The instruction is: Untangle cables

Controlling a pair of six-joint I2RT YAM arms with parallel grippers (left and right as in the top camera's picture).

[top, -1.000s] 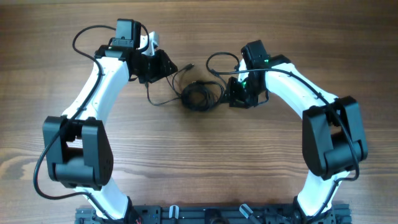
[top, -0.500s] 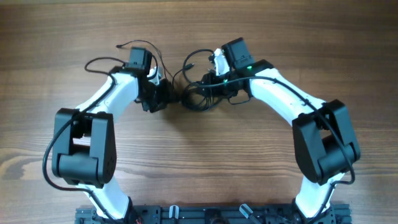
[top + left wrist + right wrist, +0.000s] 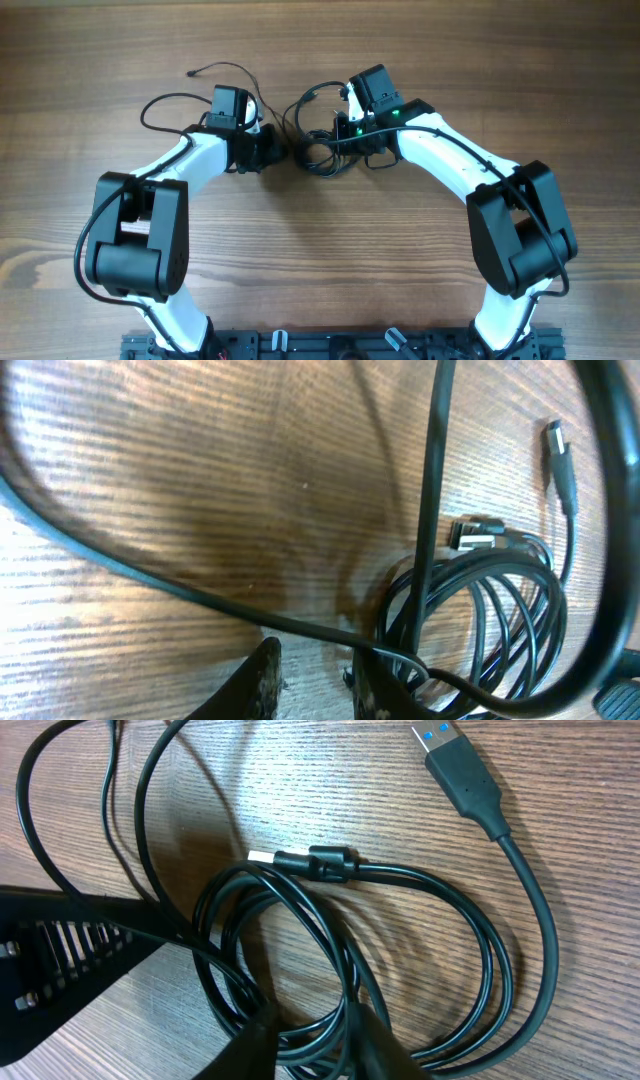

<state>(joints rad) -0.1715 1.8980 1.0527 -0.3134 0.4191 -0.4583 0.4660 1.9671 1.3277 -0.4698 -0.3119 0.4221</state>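
Thin black cables (image 3: 350, 920) coiled, tangled, both end effectors part open

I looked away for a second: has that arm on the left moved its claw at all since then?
Yes. The left gripper has slid down the wooden table and inward, and now sits against the coiled cables mid-table.

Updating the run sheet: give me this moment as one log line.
task: untangle cables | left gripper: jaws narrow, no strand between them | right gripper: jaws narrow over coil strands | cables: coiled between both arms, tangled | table: wood
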